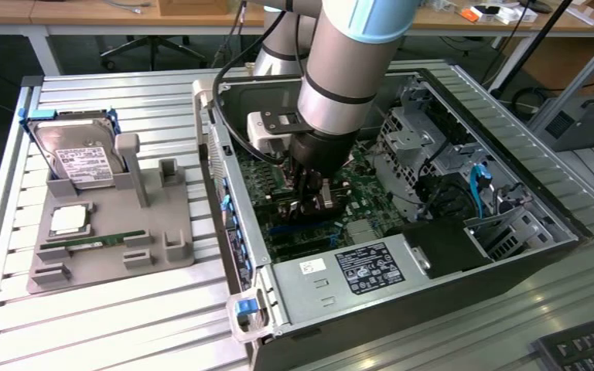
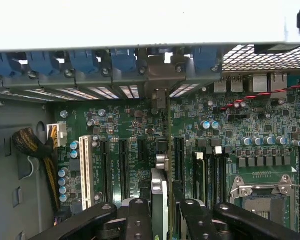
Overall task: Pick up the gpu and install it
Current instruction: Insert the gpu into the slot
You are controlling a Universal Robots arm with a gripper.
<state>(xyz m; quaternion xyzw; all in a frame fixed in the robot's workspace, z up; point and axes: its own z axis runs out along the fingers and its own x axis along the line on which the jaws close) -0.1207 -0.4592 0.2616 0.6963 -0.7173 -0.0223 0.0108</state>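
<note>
While gripper-clamped [image 2: 160,212], thin flat gpu [image 2: 159,187]

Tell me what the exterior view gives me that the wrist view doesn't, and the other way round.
Exterior view alone: the grey parts tray beside the case, holding a hard drive, a RAM stick and a CPU; also the power supply. Wrist view alone: the white slot and the empty CPU socket. Both: the row of blue slot clips at the case's rear wall, and the gripper holding the gpu edge-on over the motherboard.
</note>
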